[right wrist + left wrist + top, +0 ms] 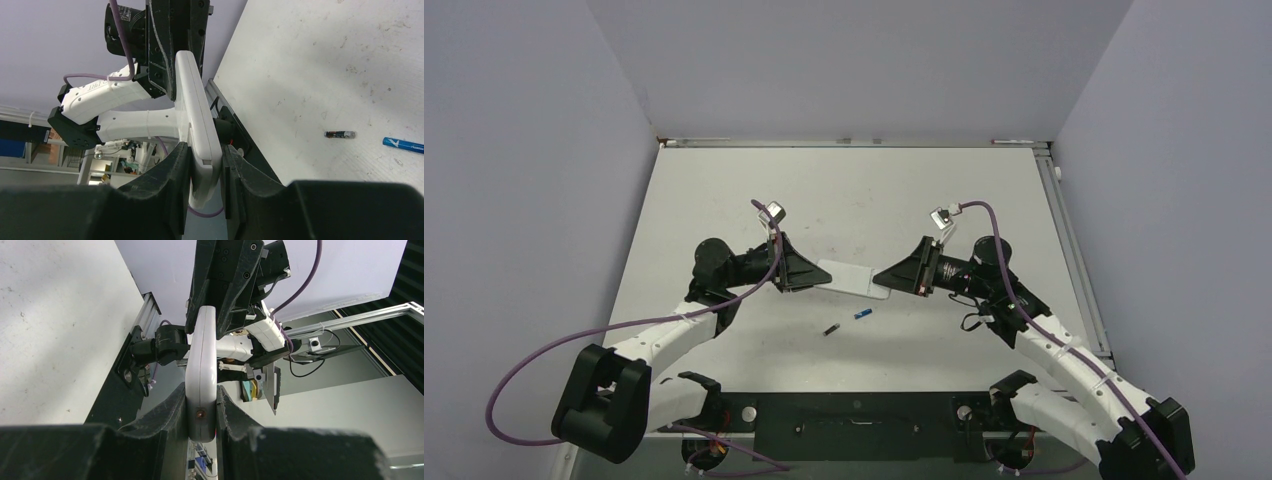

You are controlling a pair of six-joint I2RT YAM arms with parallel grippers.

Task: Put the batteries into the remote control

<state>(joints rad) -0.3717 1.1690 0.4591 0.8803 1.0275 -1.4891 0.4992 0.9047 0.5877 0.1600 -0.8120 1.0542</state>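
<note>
The white remote control (849, 278) hangs above the middle of the table, held flat between both arms. My left gripper (809, 280) is shut on its left end, and the left wrist view shows the remote control (201, 370) pinched between the pads of the left gripper (202, 415). My right gripper (886, 283) is shut on the opposite end, where the remote control (197, 120) sits between the jaws of the right gripper (206, 170). On the table just in front lie the blue battery (862, 314) (403, 144) and the dark battery (831, 328) (339, 134).
A metal rail (1074, 250) runs along the table's right edge. The black base plate (854, 412) spans the near edge between the arm bases. Purple cables (544, 350) trail from both arms. Grey walls close in the back and sides.
</note>
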